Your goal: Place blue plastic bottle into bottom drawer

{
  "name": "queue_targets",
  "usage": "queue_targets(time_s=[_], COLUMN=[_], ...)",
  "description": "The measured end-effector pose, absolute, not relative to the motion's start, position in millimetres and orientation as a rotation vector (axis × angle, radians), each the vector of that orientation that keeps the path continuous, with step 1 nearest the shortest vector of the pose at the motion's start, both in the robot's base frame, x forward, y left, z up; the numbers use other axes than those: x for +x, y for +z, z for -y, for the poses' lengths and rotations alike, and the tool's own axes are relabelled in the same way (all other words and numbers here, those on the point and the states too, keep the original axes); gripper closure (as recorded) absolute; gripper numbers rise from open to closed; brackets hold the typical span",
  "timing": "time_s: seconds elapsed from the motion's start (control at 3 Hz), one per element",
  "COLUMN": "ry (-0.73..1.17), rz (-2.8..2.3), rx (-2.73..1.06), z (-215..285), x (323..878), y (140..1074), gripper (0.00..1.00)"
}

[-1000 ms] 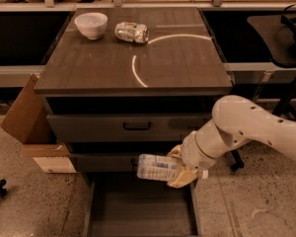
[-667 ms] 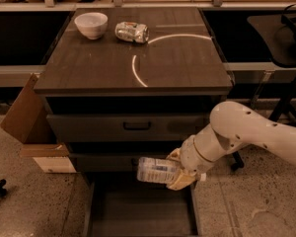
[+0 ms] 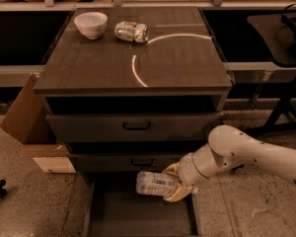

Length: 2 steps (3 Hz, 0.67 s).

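1. The hand is low down in front of the cabinet, just over the open bottom drawer. Its two fingers are closed on the right end of the blue plastic bottle.
2. The bottle lies on its side in the hand and points to the left. It hangs over the back part of the bottom drawer, close under the middle drawer. It does not look like it touches the drawer floor yet.
3. The bottom drawer is pulled out toward us. It is wide and flat, with low walls.
4. The middle drawer and the top drawer are pushed in. Each has a black handle.
5. Up on the tabletop sit a white bowl and a crushed can, well apart from the hand.
6. I think the step now is putting the bottle down into the drawer. Next, the hand should go down a little until the bottle rests on the floor. Then it should open its fingers and lift away slowly, so it does not bump the middle drawer above.
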State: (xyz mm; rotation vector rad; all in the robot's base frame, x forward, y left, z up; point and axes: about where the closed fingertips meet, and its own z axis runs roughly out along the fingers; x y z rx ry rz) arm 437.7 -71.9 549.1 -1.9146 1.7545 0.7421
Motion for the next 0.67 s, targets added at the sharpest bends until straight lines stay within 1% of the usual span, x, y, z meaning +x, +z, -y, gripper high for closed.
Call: queue_targets(time_s=[0.33,0.67], ry=[0.855,0.884], rz=[-1.714,-1.724], rx=[-1.884,-1.849], z=[60,52], x=[427,422], y=[492,452], gripper=[1.00,1.00])
